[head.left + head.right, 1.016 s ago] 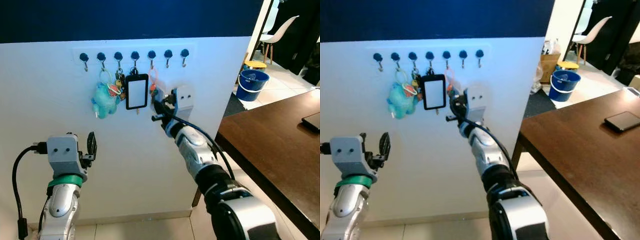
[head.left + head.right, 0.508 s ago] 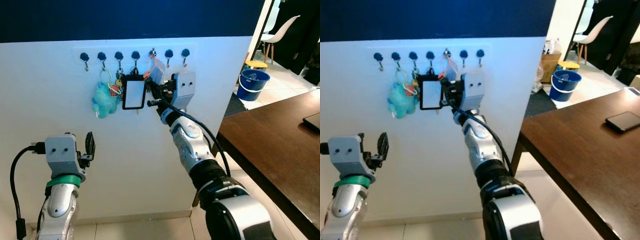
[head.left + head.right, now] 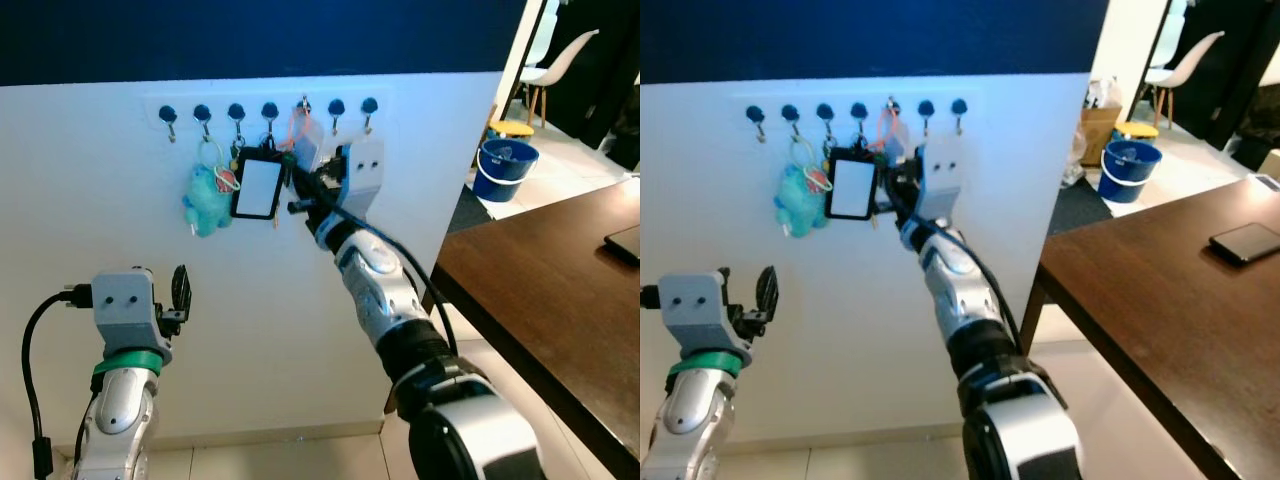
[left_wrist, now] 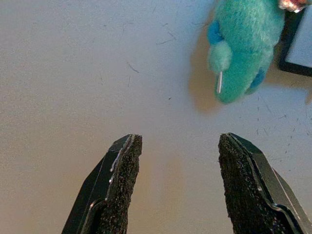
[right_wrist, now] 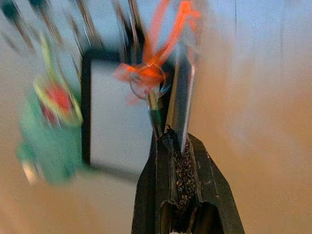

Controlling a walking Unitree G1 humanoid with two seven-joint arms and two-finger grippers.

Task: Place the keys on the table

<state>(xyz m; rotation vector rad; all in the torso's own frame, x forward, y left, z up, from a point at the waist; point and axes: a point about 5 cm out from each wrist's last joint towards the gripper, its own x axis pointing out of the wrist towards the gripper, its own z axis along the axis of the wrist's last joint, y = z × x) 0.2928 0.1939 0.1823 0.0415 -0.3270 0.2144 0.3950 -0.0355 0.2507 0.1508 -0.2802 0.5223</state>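
We pinch the keys (image 5: 161, 105) in our right gripper (image 5: 174, 146) to lift their orange loop (image 3: 296, 128) off its hook (image 3: 303, 106). Our left gripper (image 4: 178, 183), at seven o'clock, waits with fingers spread.

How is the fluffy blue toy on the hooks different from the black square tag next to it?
The fluffy toy is teal, soft and rounded, while the black-framed tag is flat and rectangular with a white middle. The toy hangs straight down, but the tag sits tilted, beside the right claw. The toy hangs from a pale loop; the tag hangs close under its hook. Both dangle from the row of hooks on the white wall.
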